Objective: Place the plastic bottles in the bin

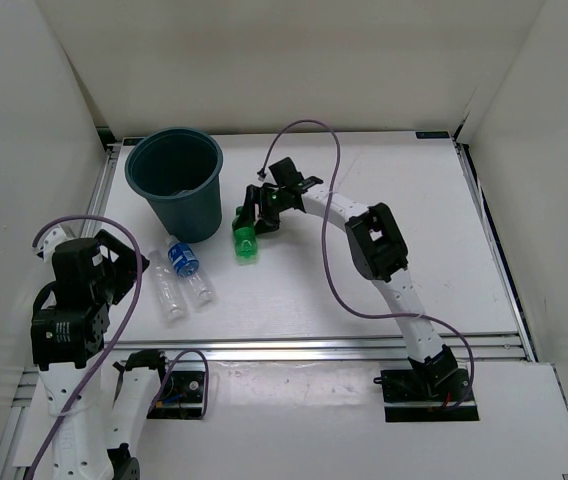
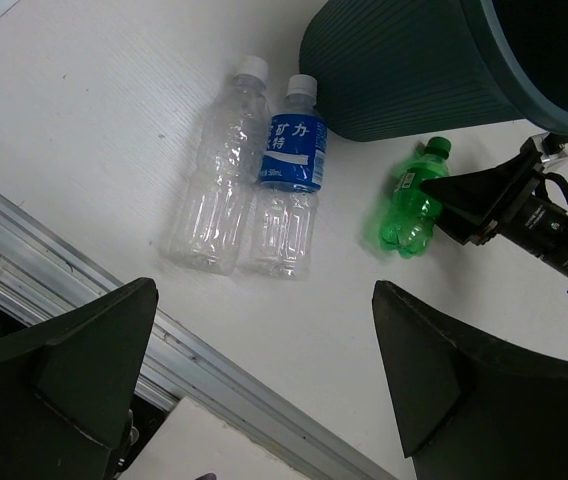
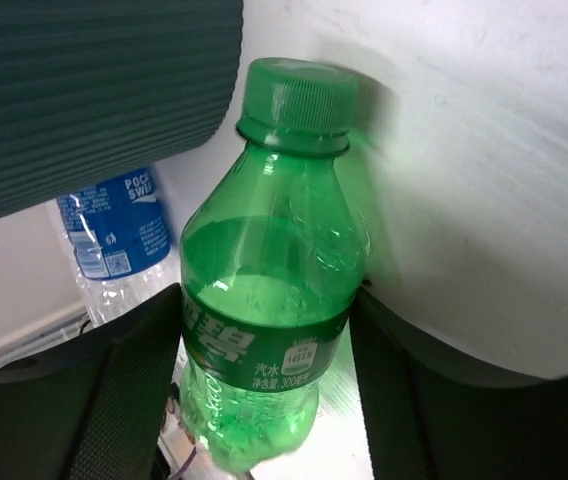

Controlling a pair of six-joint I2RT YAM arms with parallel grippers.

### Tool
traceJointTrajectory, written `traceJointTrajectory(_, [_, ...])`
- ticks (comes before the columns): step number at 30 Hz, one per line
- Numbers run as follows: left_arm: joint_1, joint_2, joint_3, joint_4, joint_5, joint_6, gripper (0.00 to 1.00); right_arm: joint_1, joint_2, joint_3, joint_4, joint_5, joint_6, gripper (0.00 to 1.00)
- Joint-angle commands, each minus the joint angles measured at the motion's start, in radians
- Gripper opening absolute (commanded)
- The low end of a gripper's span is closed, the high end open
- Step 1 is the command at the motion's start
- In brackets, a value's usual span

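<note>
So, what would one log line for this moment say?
right jaws: shut on green bottle | left jaws: open | blue-label bottle, plain bottle: lying near bin

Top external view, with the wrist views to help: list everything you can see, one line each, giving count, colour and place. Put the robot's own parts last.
bin: one, dark green, far left, upright
green bottle: one, bright green, lying just right of the bin
blue-label bottle: one, clear with blue label, lying in front of the bin
plain clear bottle: one, clear, lying alongside the blue-label bottle, on its left
table: one, white, under everything
rail: one, silver, along the table's near edge
cables: two, purple, one looping over each arm
left gripper: one, black, open, near left, holding nothing
right gripper: one, black, closed on the green bottle
</note>
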Motion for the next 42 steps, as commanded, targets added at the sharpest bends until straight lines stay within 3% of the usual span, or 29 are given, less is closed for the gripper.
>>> traceJointTrajectory(1, [-0.003,0.004,0.025,-0.008,-0.012,0.014,0.99,-0.005,-0.061,-0.055,0.006,-0.005,-0.002,0.62])
traceJointTrajectory(9, [-0.003,-0.014,0.005,0.041,-0.002,0.023,0.99,-0.054,-0.352,-0.250,0.035,0.066,-0.033,0.52])
traceJointTrajectory(14, [-0.003,-0.005,0.005,0.061,-0.002,0.042,0.99,-0.054,-0.437,-0.134,0.035,0.126,-0.031,0.50])
traceJointTrajectory(19, [-0.003,-0.005,-0.004,0.061,0.029,0.062,0.99,-0.034,-0.385,0.237,0.023,0.224,-0.019,0.50])
traceJointTrajectory(22, [-0.003,-0.005,0.005,0.061,0.029,0.083,0.99,-0.034,-0.325,0.366,0.076,0.224,0.044,0.49])
traceJointTrajectory(31, [-0.003,0.024,0.023,0.041,0.020,0.148,0.99,-0.005,-0.227,0.434,0.369,0.177,0.205,0.47])
traceJointTrajectory(38, [-0.003,0.072,0.054,0.023,0.011,0.214,0.99,0.061,-0.156,0.460,0.468,0.241,0.141,0.46])
traceJointTrajectory(42, [-0.003,0.108,0.075,0.023,-0.019,0.223,0.99,0.084,-0.131,0.471,0.468,0.255,0.101,0.54])
